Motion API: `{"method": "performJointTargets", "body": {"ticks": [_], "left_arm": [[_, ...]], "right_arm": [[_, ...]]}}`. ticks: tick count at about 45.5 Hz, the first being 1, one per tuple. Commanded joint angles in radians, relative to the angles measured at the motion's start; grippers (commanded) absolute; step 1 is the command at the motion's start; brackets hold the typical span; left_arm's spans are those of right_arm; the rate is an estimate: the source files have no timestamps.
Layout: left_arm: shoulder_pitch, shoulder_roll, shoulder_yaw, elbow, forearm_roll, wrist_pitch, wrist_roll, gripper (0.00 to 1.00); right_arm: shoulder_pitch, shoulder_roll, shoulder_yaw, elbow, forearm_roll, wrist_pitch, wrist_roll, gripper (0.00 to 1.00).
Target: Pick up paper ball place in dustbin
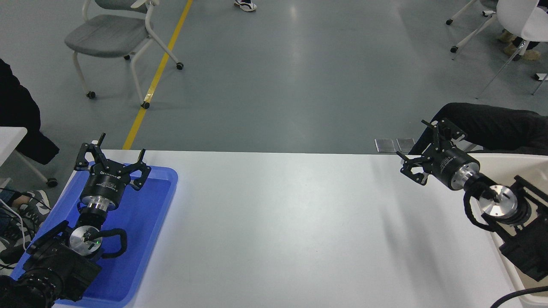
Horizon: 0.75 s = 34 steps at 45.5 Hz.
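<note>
Head view: the paper ball cannot be seen anywhere, neither on the white table [282, 231] nor between the fingers of either gripper. The dustbin [509, 164] shows only partly at the table's right end, a cream-beige plastic tub with a thick rounded rim and smooth walls; most of its inside is hidden behind the right arm, so whether anything lies in it cannot be told. The right gripper [421, 147] hangs above the table's far right corner, just left of the dustbin's rim, its black fingers spread apart with nothing between them, pointing away toward the table's far edge. Behind that edge, close to the right gripper, a person's dark-clothed leg [488, 128] stretches across. At the table's left end lies a shallow bright blue tray [141, 239], and the left gripper [112, 158] is parked over the tray's far part, its fingers likewise splayed and empty. Beyond the table's far edge, on the grey floor, a grey chair [111, 38] on castors stands beside a yellow line [158, 77].
</note>
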Motion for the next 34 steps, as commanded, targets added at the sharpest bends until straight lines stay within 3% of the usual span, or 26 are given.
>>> {"method": "performJointTargets", "body": {"ticks": [1, 34], "left_arm": [[0.000, 0.000, 0.000, -0.002, 0.000, 0.000, 0.000, 1.00], [0.000, 0.000, 0.000, 0.001, 0.000, 0.000, 0.000, 1.00]], "right_arm": [[-0.050, 0.048, 0.014, -0.001, 0.061, 0.094, 0.000, 1.00], [-0.116, 0.061, 0.026, -0.102, 0.083, 0.181, 0.002, 1.00]]}}
